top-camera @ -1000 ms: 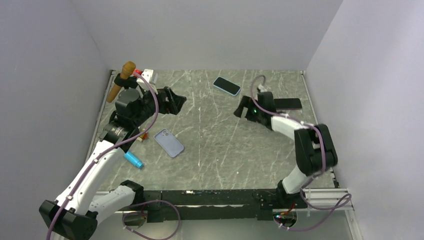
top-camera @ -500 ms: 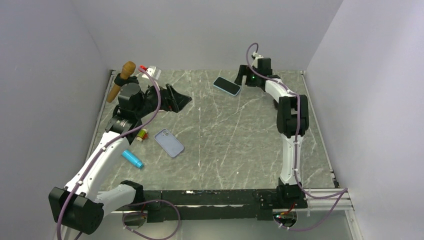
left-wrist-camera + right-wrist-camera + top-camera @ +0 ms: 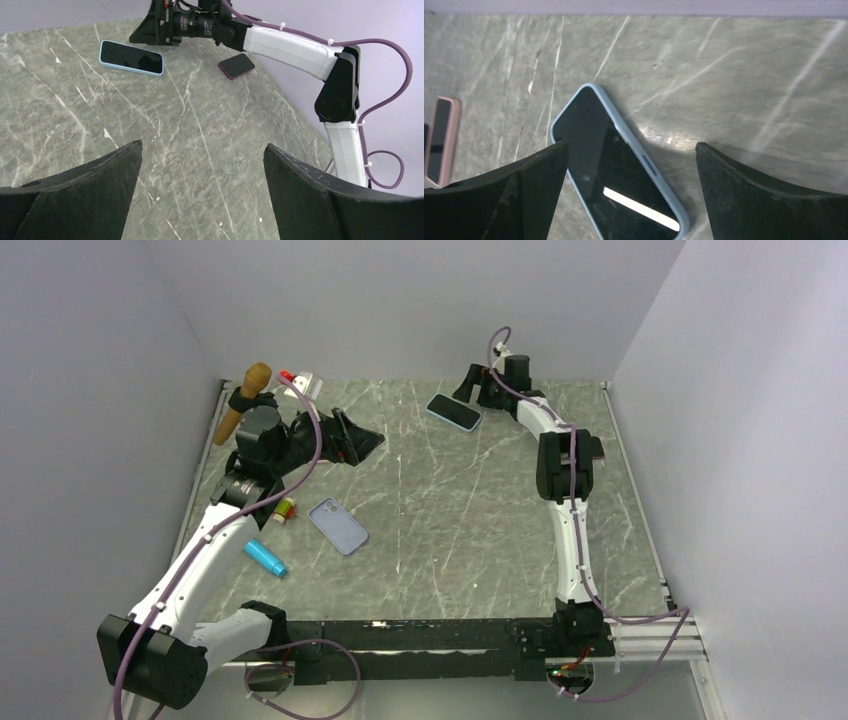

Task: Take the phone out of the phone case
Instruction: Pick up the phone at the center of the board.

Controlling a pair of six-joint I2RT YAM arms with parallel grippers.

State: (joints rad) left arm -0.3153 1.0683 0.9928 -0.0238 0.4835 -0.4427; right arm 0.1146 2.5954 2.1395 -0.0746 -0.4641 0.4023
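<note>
A phone in a light blue case [image 3: 453, 412] lies screen-up at the back of the table. It also shows in the left wrist view [image 3: 131, 57] and the right wrist view [image 3: 619, 170]. My right gripper [image 3: 470, 388] is open, just behind the phone's far end, its jaws beside the phone [image 3: 631, 146] without touching it. My left gripper [image 3: 352, 440] is open and empty, held above the table at the left [image 3: 202, 145], pointing towards the phone.
A lavender-cased phone [image 3: 338, 526] lies face-down at centre left. A pink-cased phone [image 3: 236, 65] lies near the right arm. A wooden-handled tool [image 3: 244, 402], a small bottle [image 3: 285, 510] and a blue cylinder [image 3: 267, 558] sit along the left edge.
My right arm has swung from the table's right middle to the back and then edged left towards the blue-cased phone. My left gripper shifted slightly and stays open.
</note>
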